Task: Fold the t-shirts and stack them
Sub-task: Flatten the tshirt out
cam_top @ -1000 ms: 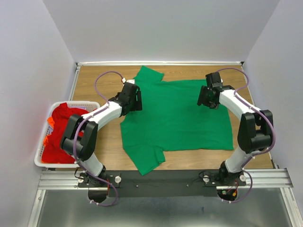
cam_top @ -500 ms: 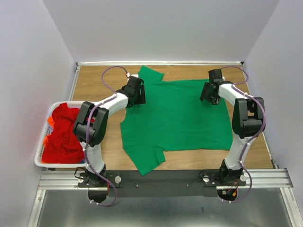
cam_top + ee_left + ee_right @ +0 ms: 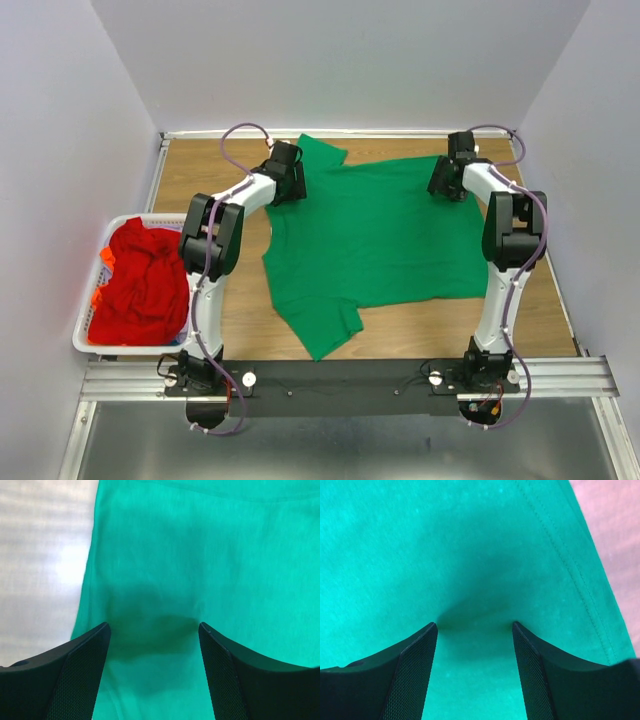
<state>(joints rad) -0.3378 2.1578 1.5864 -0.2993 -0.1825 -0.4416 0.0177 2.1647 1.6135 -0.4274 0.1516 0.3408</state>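
Note:
The green t-shirt (image 3: 370,245) lies spread flat on the wooden table, its sleeves at the far left and near left. My left gripper (image 3: 291,187) is open, its fingertips down on the cloth by the far-left sleeve, near the shirt's left edge (image 3: 87,595). My right gripper (image 3: 446,186) is open, its fingertips down on the shirt's far-right corner beside the stitched hem (image 3: 570,565). In both wrist views, flat green cloth fills the gap between the jaws of the left gripper (image 3: 152,630) and the right gripper (image 3: 474,626). Red t-shirts (image 3: 145,280) are piled in the basket.
A white slatted basket (image 3: 82,338) stands at the table's left edge. Bare wood (image 3: 200,170) shows left of the shirt and along its right side (image 3: 520,290). A white rail (image 3: 340,133) runs along the table's far edge, close behind both grippers.
Both grippers have moved toward the far edge of the table. The green shirt has slid away from the near edge with them and lies flatter.

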